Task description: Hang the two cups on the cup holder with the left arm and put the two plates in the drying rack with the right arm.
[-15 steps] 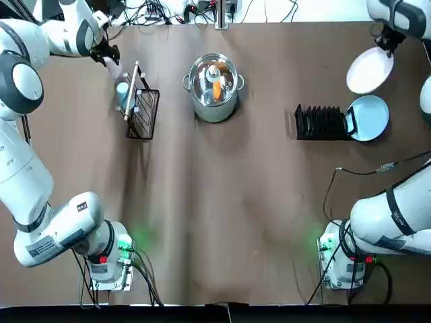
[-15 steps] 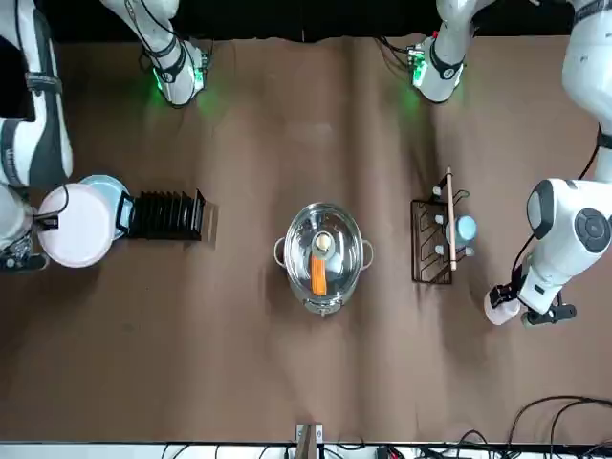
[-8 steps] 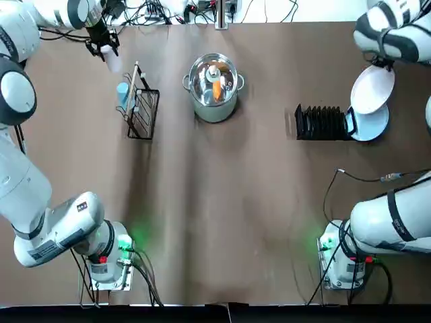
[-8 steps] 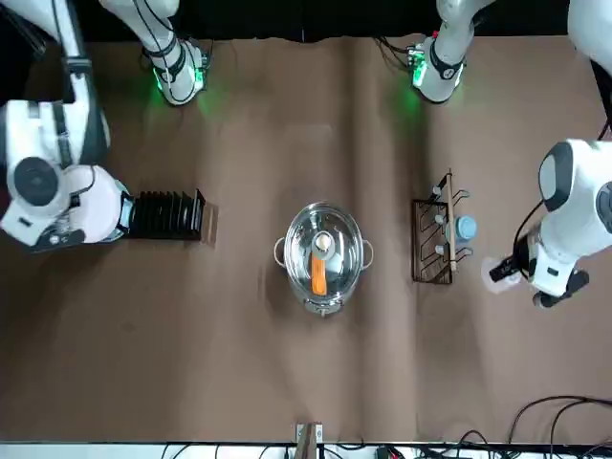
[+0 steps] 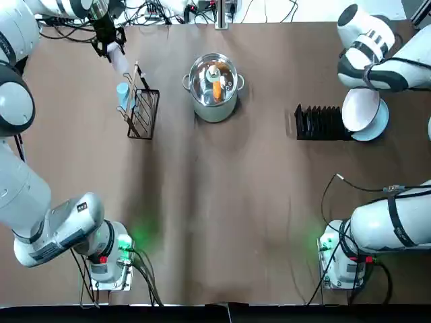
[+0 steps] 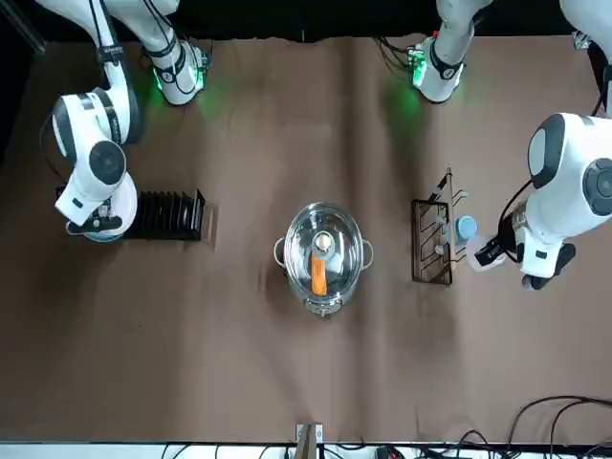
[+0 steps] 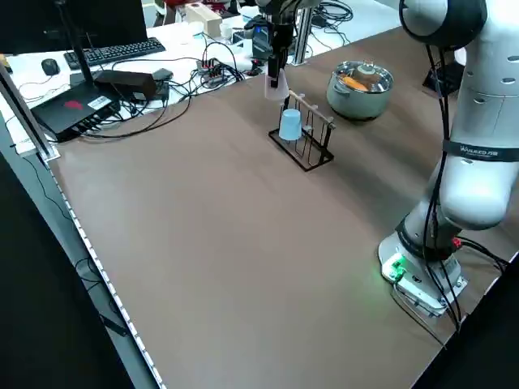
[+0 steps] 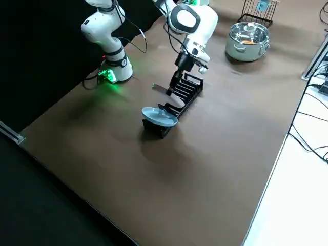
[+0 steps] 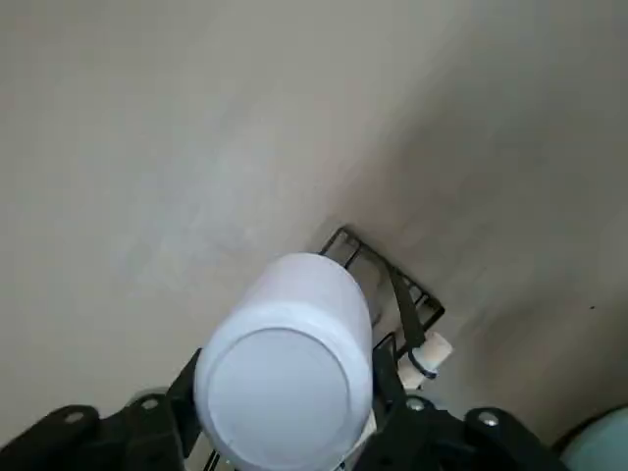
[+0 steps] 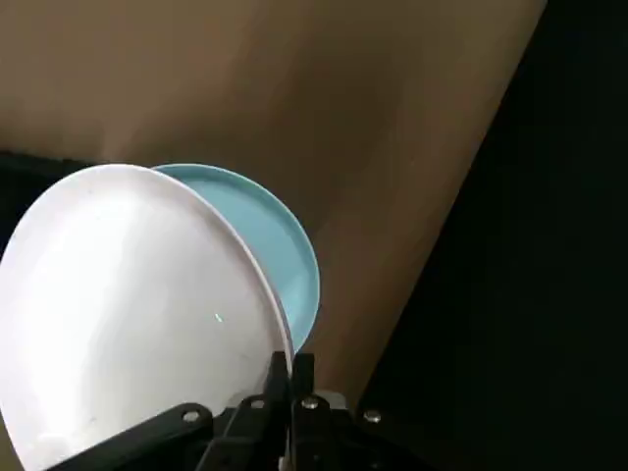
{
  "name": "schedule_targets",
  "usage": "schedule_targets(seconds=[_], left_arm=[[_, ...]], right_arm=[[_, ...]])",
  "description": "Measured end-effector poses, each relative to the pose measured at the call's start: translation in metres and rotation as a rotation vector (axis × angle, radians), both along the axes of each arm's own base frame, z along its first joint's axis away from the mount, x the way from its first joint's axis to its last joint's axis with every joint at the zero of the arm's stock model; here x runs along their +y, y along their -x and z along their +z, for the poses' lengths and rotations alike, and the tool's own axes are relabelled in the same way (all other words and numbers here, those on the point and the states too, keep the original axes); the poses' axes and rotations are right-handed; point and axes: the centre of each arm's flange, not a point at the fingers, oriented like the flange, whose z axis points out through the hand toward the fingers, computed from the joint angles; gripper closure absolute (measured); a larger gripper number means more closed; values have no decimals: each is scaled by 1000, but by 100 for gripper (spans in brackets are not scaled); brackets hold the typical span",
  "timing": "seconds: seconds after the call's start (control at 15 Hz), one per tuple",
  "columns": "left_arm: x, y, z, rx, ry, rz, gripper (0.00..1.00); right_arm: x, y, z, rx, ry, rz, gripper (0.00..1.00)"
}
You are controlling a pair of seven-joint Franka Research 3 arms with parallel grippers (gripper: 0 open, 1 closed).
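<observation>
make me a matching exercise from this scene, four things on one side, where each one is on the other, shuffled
Things:
1. blue cup
2. pale cup
3. white plate
4. blue plate

Places:
A. held by the right gripper over the drying rack
B. hanging on the cup holder
C. at the end of the rack
D. held by the left gripper beside the holder

Pairs: 1-B, 2-D, 3-A, 4-C

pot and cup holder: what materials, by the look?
Pot: probably coated or painted metal, judging by its matte grey-green wall and shiny rim. Cup holder: thin black wire frame, likely coated metal, with a pale bar and pegs that look like unfinished wood, matte and light tan.
</observation>
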Motion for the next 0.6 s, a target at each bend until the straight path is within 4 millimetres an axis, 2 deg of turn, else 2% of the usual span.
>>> schedule_targets(seconds=[0.27, 0.6], left_arm=[[-2, 3, -18, 2, 8, -4, 32], [-4, 4, -33, -8, 16, -9, 32]], right_arm=[[14, 8, -19, -32, 28, -24, 97], [28, 8, -54, -49, 67, -14, 97]])
